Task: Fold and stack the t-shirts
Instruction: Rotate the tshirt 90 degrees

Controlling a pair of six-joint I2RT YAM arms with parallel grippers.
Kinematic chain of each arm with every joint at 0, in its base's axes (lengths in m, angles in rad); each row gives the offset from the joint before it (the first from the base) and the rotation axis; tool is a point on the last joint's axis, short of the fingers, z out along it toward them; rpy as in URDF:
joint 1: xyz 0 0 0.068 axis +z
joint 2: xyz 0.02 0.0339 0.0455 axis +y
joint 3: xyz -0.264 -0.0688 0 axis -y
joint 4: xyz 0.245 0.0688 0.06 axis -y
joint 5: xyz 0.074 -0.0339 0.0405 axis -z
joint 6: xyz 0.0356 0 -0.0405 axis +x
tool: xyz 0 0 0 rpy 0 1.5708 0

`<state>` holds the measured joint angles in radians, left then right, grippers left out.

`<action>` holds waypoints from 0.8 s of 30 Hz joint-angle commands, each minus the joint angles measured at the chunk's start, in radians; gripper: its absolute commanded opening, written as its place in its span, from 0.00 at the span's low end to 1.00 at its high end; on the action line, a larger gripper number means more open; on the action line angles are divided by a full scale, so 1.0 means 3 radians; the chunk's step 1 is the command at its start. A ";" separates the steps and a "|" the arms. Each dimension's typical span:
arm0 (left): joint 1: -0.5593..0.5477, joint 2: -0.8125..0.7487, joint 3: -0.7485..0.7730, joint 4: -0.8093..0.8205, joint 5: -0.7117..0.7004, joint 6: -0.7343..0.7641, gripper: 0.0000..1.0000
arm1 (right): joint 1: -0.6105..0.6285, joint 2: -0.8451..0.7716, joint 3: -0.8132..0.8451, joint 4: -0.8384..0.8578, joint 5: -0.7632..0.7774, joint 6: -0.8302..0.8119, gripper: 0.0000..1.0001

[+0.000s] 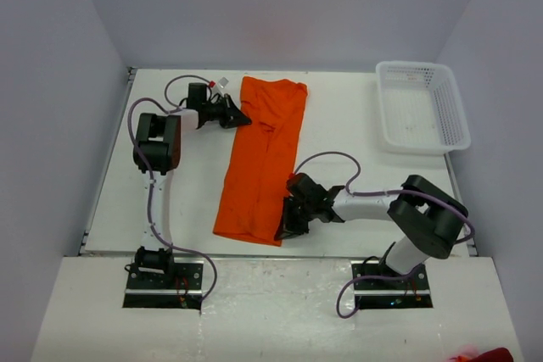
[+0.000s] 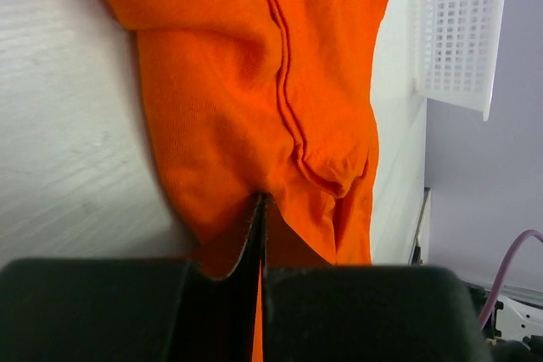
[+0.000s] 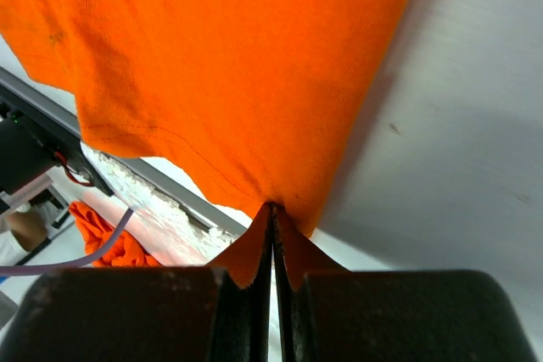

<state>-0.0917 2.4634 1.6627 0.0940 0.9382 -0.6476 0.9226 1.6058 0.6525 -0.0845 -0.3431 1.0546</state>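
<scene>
Top external: bright orange wrinkly cloth t-shirt (image 1: 263,158) lying as long strip. Left gripper (image 1: 241,116) jaws pinch left edge, right gripper (image 1: 283,229) jaws pinch near hem, probably to hold cloth taut for next fold.

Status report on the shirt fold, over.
Left gripper shut on t-shirt, left edge. Right gripper shut on its near right corner. It lies in a long strip. White basket far right, apart.

White table (image 1: 356,116), plain pale grey walls (image 1: 280,6).
</scene>
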 commanded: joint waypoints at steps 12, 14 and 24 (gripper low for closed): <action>-0.0190 -0.0061 -0.0266 -0.0027 -0.0279 0.0021 0.00 | -0.0069 -0.0244 -0.0866 -0.0449 0.0750 0.0289 0.00; -0.0180 -0.0035 -0.0225 -0.0047 -0.0279 0.0026 0.00 | -0.0074 -0.0285 -0.0861 -0.0511 0.0786 0.0330 0.00; -0.0113 0.0011 -0.0183 -0.0170 -0.0289 0.0118 0.00 | -0.0074 -0.0418 -0.0978 -0.0613 0.0939 0.0641 0.00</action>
<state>-0.1368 2.4439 1.6276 0.1081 0.9264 -0.6685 0.9028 1.4445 0.4488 0.0200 -0.2947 1.2415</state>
